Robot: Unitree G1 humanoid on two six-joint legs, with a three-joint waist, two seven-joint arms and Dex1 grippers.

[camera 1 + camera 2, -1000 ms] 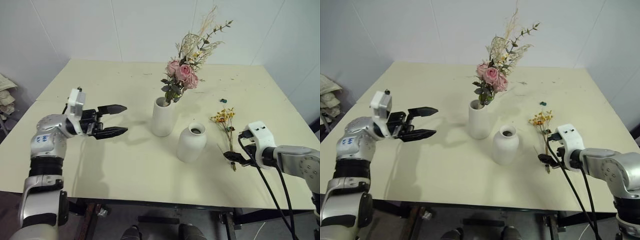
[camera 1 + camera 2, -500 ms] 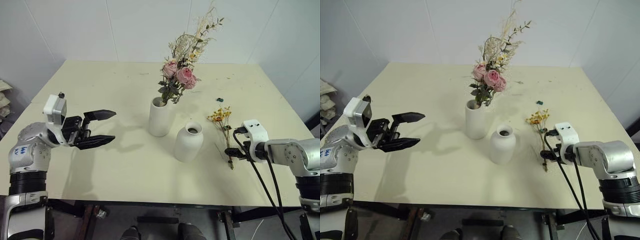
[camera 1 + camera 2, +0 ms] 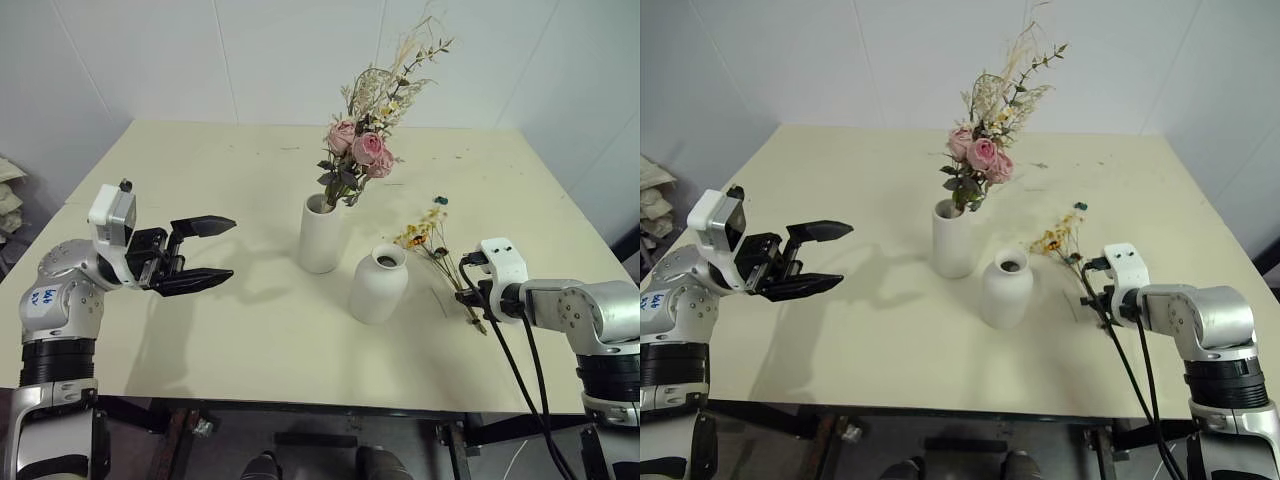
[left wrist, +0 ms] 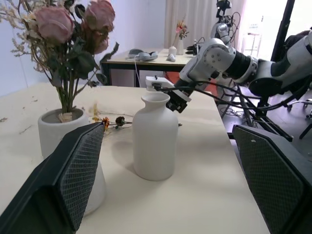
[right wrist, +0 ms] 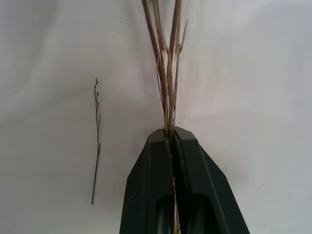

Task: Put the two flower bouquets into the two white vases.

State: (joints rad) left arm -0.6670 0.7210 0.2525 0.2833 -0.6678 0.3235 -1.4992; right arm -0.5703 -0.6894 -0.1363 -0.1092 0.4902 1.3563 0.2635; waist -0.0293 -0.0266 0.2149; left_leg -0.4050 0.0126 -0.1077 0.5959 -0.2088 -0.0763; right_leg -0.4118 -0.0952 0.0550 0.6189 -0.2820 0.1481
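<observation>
Just beside the right gripper (image 5: pixel 171 134), on the bare table (image 3: pixel 250 330), lies one loose thin twig (image 5: pixel 96 141), apart from the stems. Between both grippers stand the short rounded vase (image 3: pixel 379 284), empty, and the tall vase (image 3: pixel 321 232) already holding the pink rose bouquet (image 3: pixel 365 148); short vase is the nearer one to the right gripper, nothing else between. Right gripper clamped tight on the thin stems of the small yellow bouquet (image 3: pixel 428 240), blooms still lying on the table and tilted toward the short vase. Right forearm low over the table, fingers angled down. Left gripper (image 3: pixel 205 255) hangs well clear of the tall vase, jaws spread wide, holding nothing, pointing level toward the vases.
</observation>
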